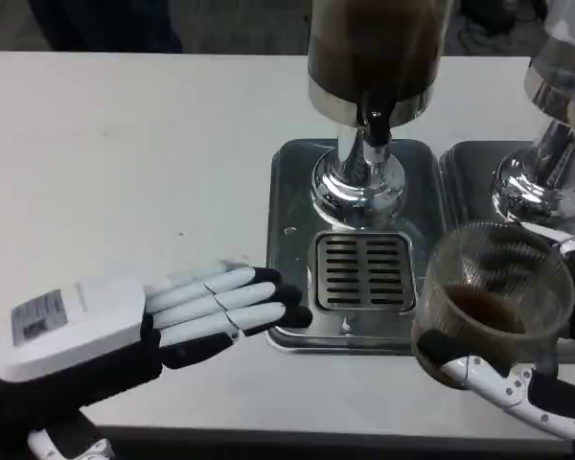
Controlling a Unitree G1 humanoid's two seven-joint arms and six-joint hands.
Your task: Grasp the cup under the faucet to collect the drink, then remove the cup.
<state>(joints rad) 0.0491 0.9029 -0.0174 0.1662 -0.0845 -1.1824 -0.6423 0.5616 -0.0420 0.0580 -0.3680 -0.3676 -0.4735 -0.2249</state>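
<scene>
White table (125, 144) runs across the scene, carrying a steel drip tray (292, 201) with a slotted grate (364, 272) below the faucet (374, 129) of a dark drink dispenser (374, 48). The clear cup (494, 287), with some dark drink in the bottom, sits in the right hand (517, 383), whose fingers wrap its lower wall; it is off to the right of the grate, no longer beneath the faucet. The left hand (125, 321) holds nothing, its fingers extended flat, tips hovering over the tray's left side. Removal looks nearly done. To finish well, keep the cup upright and level, move it slowly clear of the second dispenser base (537, 182) beside it, and avoid squeezing the thin wall.
</scene>
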